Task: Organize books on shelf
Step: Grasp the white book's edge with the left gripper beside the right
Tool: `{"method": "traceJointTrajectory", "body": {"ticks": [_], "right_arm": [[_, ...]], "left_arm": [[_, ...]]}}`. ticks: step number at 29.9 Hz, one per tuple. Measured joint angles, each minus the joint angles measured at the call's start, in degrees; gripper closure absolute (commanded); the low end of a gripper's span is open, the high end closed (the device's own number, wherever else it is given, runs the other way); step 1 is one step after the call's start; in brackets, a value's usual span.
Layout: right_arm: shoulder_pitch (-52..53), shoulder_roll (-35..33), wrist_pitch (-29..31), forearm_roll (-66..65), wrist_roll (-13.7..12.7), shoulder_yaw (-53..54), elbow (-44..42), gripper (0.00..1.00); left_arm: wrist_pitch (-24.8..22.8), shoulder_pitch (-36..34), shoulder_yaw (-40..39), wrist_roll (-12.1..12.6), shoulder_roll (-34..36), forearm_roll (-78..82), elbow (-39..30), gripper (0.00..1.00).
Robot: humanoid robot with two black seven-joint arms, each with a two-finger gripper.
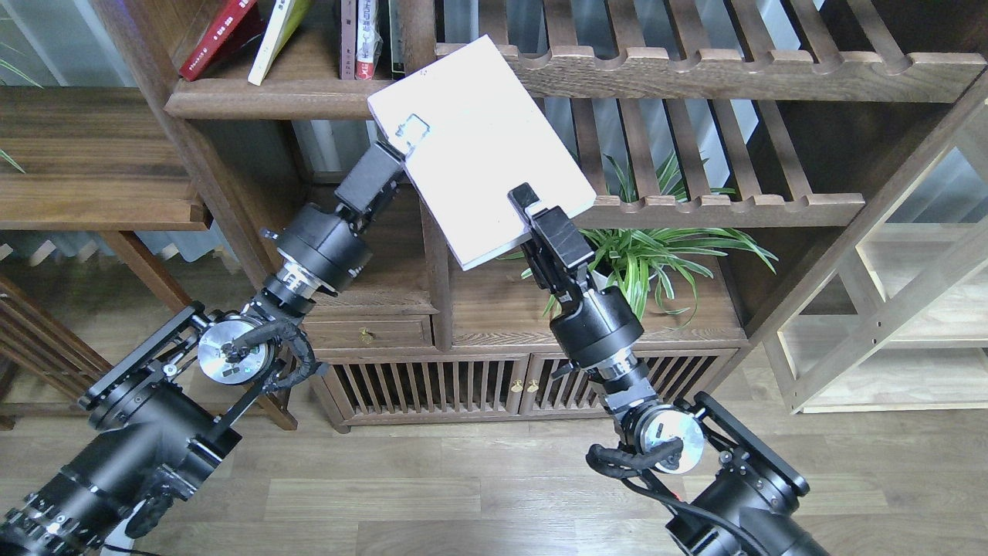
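On the left end of the shelf (285,99), a red book (218,40) leans over to the right, and a yellow-green book (276,40) leans beside it. They tip like that because nothing stands close enough to hold them up straight. A little to the right, near the post at the right end of the shelf, some thinner books (363,38) stand straight, because they are packed side by side against the post. Next comes the left claw (411,133). It reaches up to the top left corner of the white book (478,147), and one finger lies on the cover. I think it is there to steady that corner, but I cannot tell if it is pinching the book or only touching it. The white book is up in the air, in front of the post, just right of the shelf's right end and a bit below the board. It is tilted, with its top corner pointing toward the shelf, most likely so it can slide in next to the standing books. Further right, the right claw (531,212) is clenched on the bottom right edge of the white book and carries its weight. Behind that arm a green plant (664,251) sits on the low cabinet top, and slatted racks (718,73) fill the right side.
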Motion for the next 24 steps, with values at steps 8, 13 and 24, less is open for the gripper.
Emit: {"method": "traceJointTrajectory", "body": {"ticks": [8,13,24], "right_arm": [[-0.1,0.0,0.0,0.0,0.0,-0.8,0.0,0.99],[-0.2,0.0,0.0,0.0,0.0,-1.1,0.0,0.99],[-0.2,0.0,0.0,0.0,0.0,-1.6,-0.1,0.99]], "left_arm": [[0.0,-0.3,0.4,4.6,-0.3,-6.6,0.2,0.03],[0.0,-0.6,0.4,8.3,-0.3,-14.4,0.2,0.03],[0.0,-0.2,-0.9,11.3,0.2,-18.9,-0.4,0.29]]}}
